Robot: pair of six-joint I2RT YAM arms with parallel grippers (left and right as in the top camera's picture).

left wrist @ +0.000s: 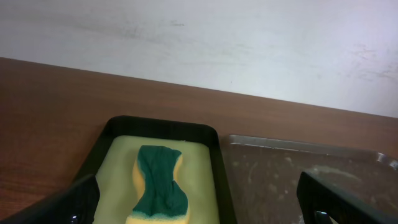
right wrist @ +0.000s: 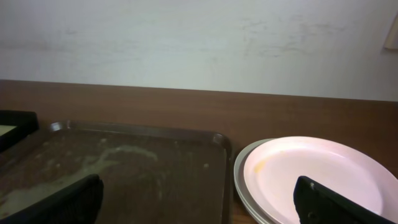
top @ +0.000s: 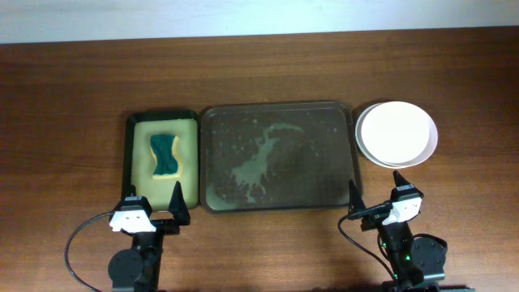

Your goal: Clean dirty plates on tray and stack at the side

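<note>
The plates [top: 396,134] lie stacked on the table just right of the tray [top: 324,113]; the top one is white and a greyish rim shows beneath. In the right wrist view the stack [right wrist: 311,177] has a small yellow smear near its left rim. The dark brown tray holds no plates, only pale wet smears, and also shows in the right wrist view [right wrist: 186,155] and the left wrist view [left wrist: 280,171]. My left gripper [top: 154,209] is open and empty near the front edge. My right gripper [top: 379,203] is open and empty below the stack.
A smaller black-rimmed tray [top: 130,154] with a yellow-green inside sits left of the brown tray. It holds a yellow sponge with a green top [top: 165,156], which also shows in the left wrist view [left wrist: 158,186]. A pale wall runs behind the table.
</note>
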